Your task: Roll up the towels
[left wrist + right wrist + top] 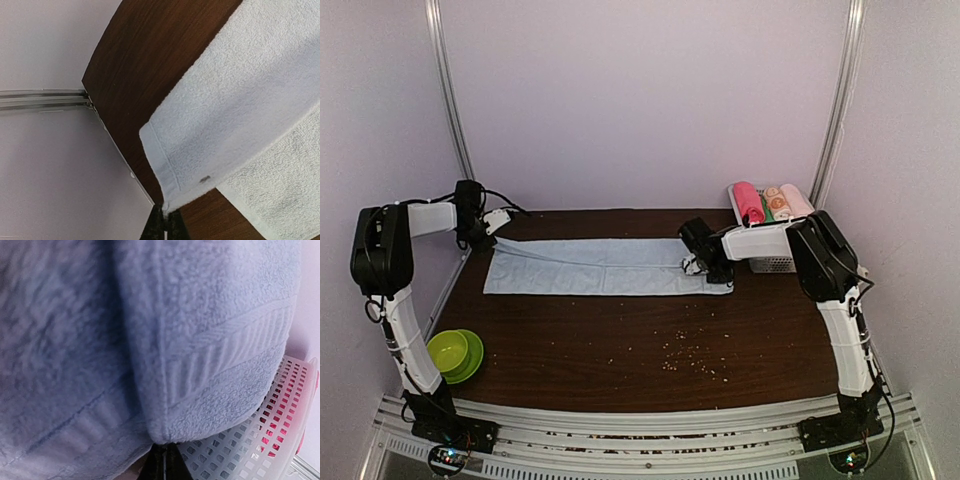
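Observation:
A pale light blue towel (pixel 600 267) lies flat as a long strip across the back of the dark table. My left gripper (pixel 496 226) is at its far left corner, and the left wrist view shows the left gripper (pixel 165 212) shut on the tip of that towel (pixel 240 100) corner. At the towel's right end my right gripper (pixel 692 264) bears down. In the right wrist view a raised fold of the towel (pixel 150 340) bulges just above the right gripper (pixel 163 447), whose fingers pinch its hem. A bright pink towel (pixel 748 203) sits rolled in the basket.
A white mesh basket (pixel 775 262) holding several small rolls stands at the back right, close behind my right gripper, and the basket (pixel 250 440) also shows in the right wrist view. A green bowl (pixel 455 353) rests at the front left. Crumbs (pixel 690 355) dot the table's front middle.

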### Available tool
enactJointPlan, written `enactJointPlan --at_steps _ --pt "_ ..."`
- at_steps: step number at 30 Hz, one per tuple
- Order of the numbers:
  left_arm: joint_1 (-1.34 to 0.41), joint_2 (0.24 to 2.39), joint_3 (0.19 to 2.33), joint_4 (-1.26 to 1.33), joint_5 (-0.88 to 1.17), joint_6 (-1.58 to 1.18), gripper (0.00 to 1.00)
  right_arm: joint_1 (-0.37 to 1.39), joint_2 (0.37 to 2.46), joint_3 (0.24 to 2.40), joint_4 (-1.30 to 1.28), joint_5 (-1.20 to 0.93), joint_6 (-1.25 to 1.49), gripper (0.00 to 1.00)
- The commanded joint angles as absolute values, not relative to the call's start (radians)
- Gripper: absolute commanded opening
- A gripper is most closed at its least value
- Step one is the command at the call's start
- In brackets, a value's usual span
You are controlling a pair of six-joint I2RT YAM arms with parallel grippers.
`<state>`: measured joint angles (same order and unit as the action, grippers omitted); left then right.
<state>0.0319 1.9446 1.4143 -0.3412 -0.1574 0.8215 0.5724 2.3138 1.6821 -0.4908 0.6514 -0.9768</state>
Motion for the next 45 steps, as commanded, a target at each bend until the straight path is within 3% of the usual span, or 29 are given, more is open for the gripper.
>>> enactJointPlan --at_steps 1,17,20,24,31,45 --pt "0.040 1.963 1.440 -0.337 -0.147 0.807 0.00 0.572 2.316 1.691 -0.461 0.647 -0.977 0.00" --pt "0.039 1.953 1.469 -0.364 -0.130 0.796 0.00 0.572 2.243 1.712 -0.534 0.581 -0.937 0.00" --pt "0.039 1.954 1.472 -0.368 -0.132 0.796 0.00 0.572 2.244 1.736 -0.576 0.566 -0.927 0.22" --pt "0.040 1.956 1.471 -0.368 -0.133 0.798 0.00 0.568 2.246 1.759 -0.601 0.556 -0.922 0.31" --pt "0.040 1.959 1.475 -0.373 -0.132 0.795 0.00 0.563 2.284 1.789 -0.592 0.599 -0.937 0.37" --pt "0.039 1.962 1.480 -0.380 -0.132 0.796 0.00 0.565 2.357 1.852 -0.641 0.623 -0.942 0.38"
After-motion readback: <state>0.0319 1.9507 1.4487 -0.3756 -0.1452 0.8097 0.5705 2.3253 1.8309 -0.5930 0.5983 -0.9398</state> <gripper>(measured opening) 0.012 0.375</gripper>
